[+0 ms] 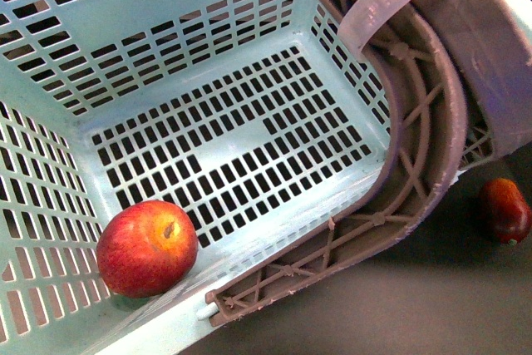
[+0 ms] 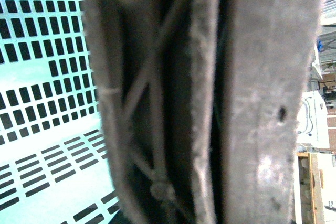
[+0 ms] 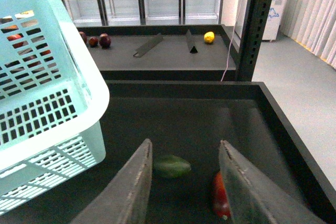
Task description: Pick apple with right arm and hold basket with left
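The red apple (image 1: 147, 248) with a yellow patch at its stem lies inside the mint-green basket (image 1: 224, 143), in its near left corner. The basket's brownish-grey trussed handle (image 1: 416, 147) arcs up at the right. In the left wrist view the handle (image 2: 210, 103) fills the picture very close up; my left gripper is shut on it, its fingers hidden. My right gripper (image 3: 184, 148) is open and empty above the dark bin floor, beside the basket (image 3: 47, 103). The apple does not show in the right wrist view.
An elongated dark red fruit (image 1: 504, 209) lies on the dark surface right of the basket. In the right wrist view it (image 3: 220, 195) and a green oval fruit (image 3: 171, 166) lie below my open fingers. The black bin wall (image 3: 294, 129) stands close by.
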Available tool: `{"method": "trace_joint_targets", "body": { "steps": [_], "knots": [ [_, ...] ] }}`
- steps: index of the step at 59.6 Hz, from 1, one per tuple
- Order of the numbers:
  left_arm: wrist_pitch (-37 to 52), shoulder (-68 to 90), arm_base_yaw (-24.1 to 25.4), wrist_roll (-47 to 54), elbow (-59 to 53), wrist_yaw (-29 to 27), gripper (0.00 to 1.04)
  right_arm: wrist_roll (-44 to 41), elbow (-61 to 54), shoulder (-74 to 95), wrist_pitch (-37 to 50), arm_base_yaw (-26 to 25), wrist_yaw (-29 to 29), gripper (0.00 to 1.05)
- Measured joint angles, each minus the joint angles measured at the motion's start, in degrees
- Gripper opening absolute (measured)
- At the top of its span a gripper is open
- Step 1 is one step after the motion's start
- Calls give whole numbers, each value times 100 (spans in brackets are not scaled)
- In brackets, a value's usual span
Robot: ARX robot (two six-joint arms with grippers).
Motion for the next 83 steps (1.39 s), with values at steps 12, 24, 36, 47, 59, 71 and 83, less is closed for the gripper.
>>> {"method": "trace_joint_targets", "body": {
  "steps": [12,24,36,47,59,71,83],
  "knots": [
    [0,0,0,-2,0,-2,15,0,0,0,0,0,0,86],
    [0,0,0,-2,0,0,15,0,0,0,0,0,0,96],
    [723,-24,-48,-619,-264,-973,15,0,0,0,0,0,0,96],
    [881,-186,496,-1711,-483,-1777,15,0,0,-4,0,0,4,96],
    [599,-201,1423,-2378,-656,-1593,15,0,0,-4,0,0,0,96],
    [579,223,2114,-2645,-584,-1547,15,0,0,-4,0,0,2,96],
    [376,960,2468,-3042,-162,-1517,15,0,0,-4,0,0,0,96]
  ]
}}
